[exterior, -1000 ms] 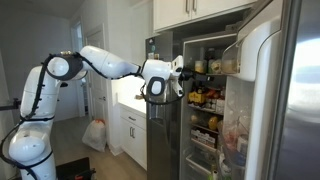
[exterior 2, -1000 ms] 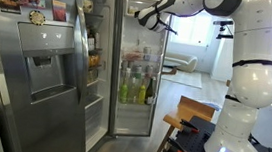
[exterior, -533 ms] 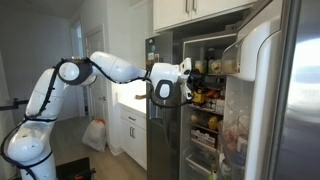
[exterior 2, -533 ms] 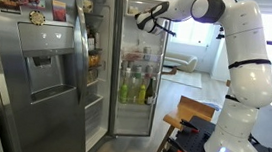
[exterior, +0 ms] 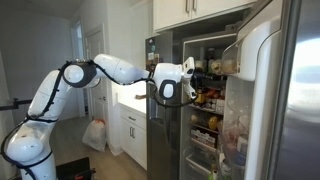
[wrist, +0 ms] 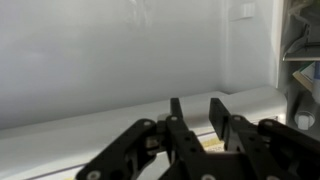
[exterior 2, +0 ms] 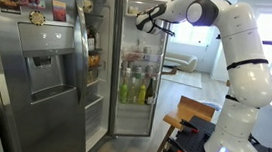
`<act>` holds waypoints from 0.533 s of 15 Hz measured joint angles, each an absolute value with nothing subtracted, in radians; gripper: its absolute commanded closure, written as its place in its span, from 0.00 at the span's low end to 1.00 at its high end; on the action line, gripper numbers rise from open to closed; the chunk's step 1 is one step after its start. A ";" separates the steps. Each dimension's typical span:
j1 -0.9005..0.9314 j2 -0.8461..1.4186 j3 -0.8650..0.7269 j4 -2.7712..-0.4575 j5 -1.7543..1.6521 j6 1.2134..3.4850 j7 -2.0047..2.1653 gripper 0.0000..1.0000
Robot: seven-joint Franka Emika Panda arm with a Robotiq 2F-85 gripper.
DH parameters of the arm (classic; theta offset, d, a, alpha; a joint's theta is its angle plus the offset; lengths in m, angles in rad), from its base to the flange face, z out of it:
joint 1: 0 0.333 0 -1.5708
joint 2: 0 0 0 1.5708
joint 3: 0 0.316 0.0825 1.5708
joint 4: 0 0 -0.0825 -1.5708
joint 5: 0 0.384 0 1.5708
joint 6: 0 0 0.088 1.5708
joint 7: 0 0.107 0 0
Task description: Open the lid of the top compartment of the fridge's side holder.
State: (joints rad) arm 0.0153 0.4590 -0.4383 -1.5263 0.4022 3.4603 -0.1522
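Claw (wrist: 196,118) first: on the wrist view its two black fingers stand partly apart with a clear gap and nothing between them, facing a smooth white panel (wrist: 120,60) that fills most of the picture. I take that panel for a surface of the door, though I can't say from here whether it is the lid itself. The tall dark grey steel two-door fridge (exterior: 303,100) stands with one door swung open, just beside the end edge of the white kitchen counter (exterior: 131,100). The rounded clear lid of the top door compartment (exterior: 243,45) sits at the head of that door, above the lower bins, and looks shut. I judge I am in the approach: the claw (exterior: 193,78) is up at top-shelf level, and I see no contact with the lid. Next I need to bring a fingertip to the lid's lower lip and swing it upward, gently, since it likely pivots on a hinge. In an exterior view the claw (exterior 2: 139,23) hangs level with the top of the open door, with rows of green and yellow bottles (exterior 2: 135,86) below it. Those bottles are out of the wrist camera's sight. Only the wrist view shows the finger gap.
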 measured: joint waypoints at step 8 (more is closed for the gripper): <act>0.050 0.486 -0.508 -1.514 0.404 3.458 -0.152 1.00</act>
State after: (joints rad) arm 0.0504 0.4858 -0.5080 -1.5138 0.4042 3.4583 -0.1521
